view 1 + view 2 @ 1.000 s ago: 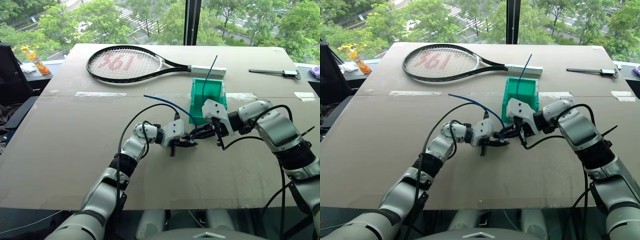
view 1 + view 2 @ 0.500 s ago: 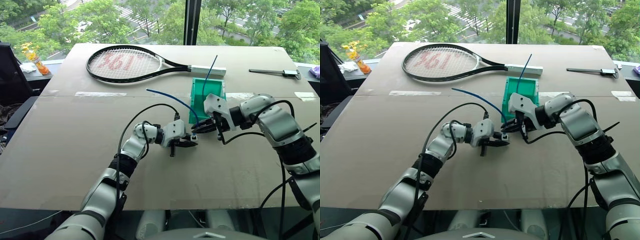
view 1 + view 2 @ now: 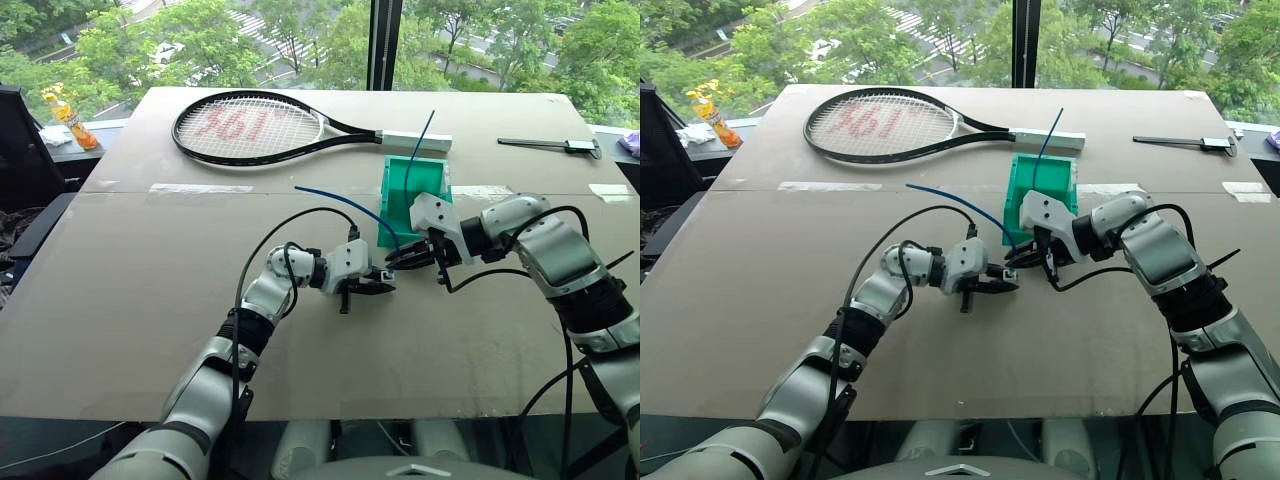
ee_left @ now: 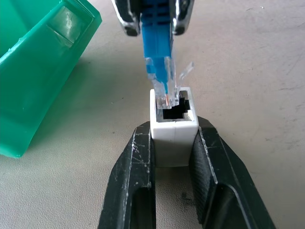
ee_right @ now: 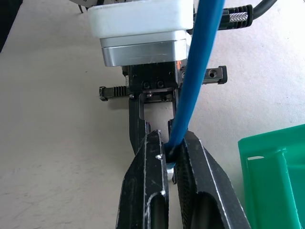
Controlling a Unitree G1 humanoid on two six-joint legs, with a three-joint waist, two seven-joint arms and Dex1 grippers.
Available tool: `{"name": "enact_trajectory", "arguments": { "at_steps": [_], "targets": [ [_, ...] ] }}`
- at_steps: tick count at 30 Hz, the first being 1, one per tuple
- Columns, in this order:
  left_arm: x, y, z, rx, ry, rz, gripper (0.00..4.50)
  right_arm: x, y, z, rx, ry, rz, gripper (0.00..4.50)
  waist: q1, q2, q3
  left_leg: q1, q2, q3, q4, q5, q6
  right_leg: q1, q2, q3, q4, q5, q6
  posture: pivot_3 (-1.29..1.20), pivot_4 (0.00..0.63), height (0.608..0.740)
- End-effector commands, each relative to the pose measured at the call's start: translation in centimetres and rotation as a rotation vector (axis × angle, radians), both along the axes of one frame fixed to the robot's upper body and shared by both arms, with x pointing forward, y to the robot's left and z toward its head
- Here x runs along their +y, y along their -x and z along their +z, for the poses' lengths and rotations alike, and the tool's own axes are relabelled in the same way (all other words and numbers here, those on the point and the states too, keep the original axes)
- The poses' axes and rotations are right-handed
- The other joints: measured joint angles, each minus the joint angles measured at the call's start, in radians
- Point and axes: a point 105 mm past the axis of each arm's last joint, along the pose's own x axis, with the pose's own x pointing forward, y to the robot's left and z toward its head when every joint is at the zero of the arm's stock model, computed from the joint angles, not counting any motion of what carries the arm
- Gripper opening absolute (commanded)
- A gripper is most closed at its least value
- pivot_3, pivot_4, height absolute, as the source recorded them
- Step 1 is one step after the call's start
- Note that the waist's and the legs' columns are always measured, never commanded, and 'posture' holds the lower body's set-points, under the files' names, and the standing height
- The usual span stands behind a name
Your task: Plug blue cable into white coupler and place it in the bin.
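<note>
Where socket gapes, white coupler (image 4: 173,125)

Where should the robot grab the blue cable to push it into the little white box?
Best on the blue boot just behind the clear plug, as the right gripper does now, coming straight at the white coupler's socket. The blue cable is limp elsewhere.

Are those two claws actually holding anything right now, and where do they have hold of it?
Yes. The left gripper clamps the white coupler by its sides, socket facing out. The right gripper pinches the blue cable just behind its clear plug, whose tip meets the socket.
</note>
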Motion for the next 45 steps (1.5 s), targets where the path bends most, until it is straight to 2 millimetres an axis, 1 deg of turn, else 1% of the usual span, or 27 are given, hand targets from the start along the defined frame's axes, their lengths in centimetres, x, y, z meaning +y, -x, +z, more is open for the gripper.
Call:
{"name": "enact_trajectory", "arguments": {
  "at_steps": [1,6,13,20,25,28,31,33,36,37,39,41,43,44,45],
  "targets": [
    [-0.2,0.6,-1.1,0.031,-0.025,-0.006,0.37,0.1,0.3,0.1,-0.013,0.003,0.014,0.00,0.000,0.000,0.000,0.000,0.000,0.000,0.000,0.000,0.000,0.000,0.000,0.000,0.000,0.000,0.000,0.00,0.150,0.740],
    [-0.2,0.6,-1.1,0.031,-0.024,-0.007,0.37,0.2,0.4,-0.1,-0.015,0.012,0.023,0.00,0.000,0.000,0.000,0.000,0.000,0.000,0.000,0.000,0.000,0.000,0.000,0.000,0.000,0.000,0.000,0.00,0.150,0.740],
    [-0.2,0.7,-1.1,0.031,-0.023,-0.007,0.37,0.3,0.3,-1.0,-0.035,0.042,0.029,0.00,0.000,0.000,0.000,0.000,0.000,0.000,0.000,0.000,0.000,0.000,0.000,0.000,0.000,0.000,0.000,0.00,0.150,0.740],
    [-0.2,0.6,-1.0,0.032,-0.019,-0.002,0.37,0.8,0.9,-1.2,0.003,0.016,0.044,0.00,0.001,0.000,0.000,0.000,0.000,0.000,0.000,0.000,0.000,0.000,0.000,0.000,0.000,0.000,0.000,0.00,0.150,0.740],
    [-0.2,0.6,-1.0,0.032,-0.019,-0.002,0.37,0.8,1.1,-1.3,0.010,0.018,0.043,0.00,0.000,0.000,0.000,0.000,0.000,0.000,0.000,0.000,0.000,0.000,0.000,0.000,0.000,0.000,0.000,0.00,0.150,0.740],
    [-0.2,0.6,-1.0,0.031,-0.018,-0.003,0.37,0.3,1.0,-2.0,-0.005,0.059,0.043,0.00,0.000,0.000,0.000,0.000,0.000,0.000,0.000,0.000,0.000,0.000,0.000,0.000,0.000,0.000,0.000,0.00,0.150,0.740],
    [-0.3,0.6,-1.0,0.032,-0.018,-0.003,0.37,0.3,1.1,-2.6,0.001,0.069,0.043,0.00,0.000,0.000,0.000,0.000,0.000,0.000,0.000,0.000,0.000,0.000,0.000,0.000,0.000,0.000,0.000,0.00,0.150,0.740],
    [-0.3,0.6,-1.0,0.032,-0.018,-0.003,0.37,0.2,1.1,-4.1,0.012,0.100,0.032,0.00,0.000,0.000,0.000,0.000,0.000,0.000,0.000,0.000,0.000,0.000,0.000,0.000,0.000,0.000,0.000,0.00,0.150,0.740],
    [-0.3,0.6,-1.0,0.031,-0.018,-0.001,0.37,-1.5,1.3,-8.4,0.091,0.181,-0.015,0.00,0.000,0.000,-0.003,0.002,0.000,0.000,0.000,0.000,0.000,0.001,0.000,0.000,0.000,0.000,0.000,0.00,0.150,0.740],
    [-0.3,0.5,-1.0,0.031,-0.018,0.000,0.37,-1.8,1.5,-9.4,0.109,0.197,-0.023,0.00,0.000,0.000,-0.006,0.002,0.000,0.000,0.000,0.000,0.000,0.002,0.000,0.000,0.000,0.000,0.000,0.00,0.150,0.740],
    [-0.2,0.5,-1.0,0.031,-0.018,0.002,0.37,-1.7,1.9,-10.3,0.114,0.201,-0.022,0.00,-0.001,-0.003,-0.014,0.004,0.000,0.000,-0.001,0.000,0.000,0.004,0.000,0.000,0.000,-0.001,0.000,0.00,0.150,0.740],
    [-0.2,0.6,-1.0,0.031,-0.019,0.004,0.37,-0.9,1.7,-10.1,0.078,0.157,-0.034,0.00,-0.003,-0.004,-0.016,0.011,0.000,0.001,-0.002,0.000,0.000,0.009,0.000,0.000,-0.001,-0.002,0.000,0.00,0.150,0.740],
    [-0.1,0.6,-1.0,0.031,-0.016,0.005,0.37,-0.1,0.7,-9.0,0.014,0.076,-0.082,0.00,-0.006,-0.005,-0.019,0.015,0.002,0.001,-0.003,0.000,0.000,0.011,0.000,0.001,-0.001,-0.004,0.003,0.00,0.150,0.740],
    [-0.1,0.6,-0.9,0.032,-0.011,0.009,0.37,0.1,0.4,-8.0,-0.019,0.010,-0.097,0.00,-0.008,-0.006,-0.019,0.015,0.002,0.001,-0.003,0.000,0.000,0.011,0.001,0.001,-0.001,-0.004,0.003,0.00,0.150,0.740],
    [0.0,0.6,-0.7,0.035,-0.005,0.011,0.37,0.3,0.3,-6.8,-0.038,-0.071,-0.110,0.32,-0.008,-0.005,-0.019,0.016,0.003,0.001,-0.003,0.000,0.000,0.011,0.000,0.001,0.000,-0.004,0.003,0.00,0.150,0.740]
  ]
}}
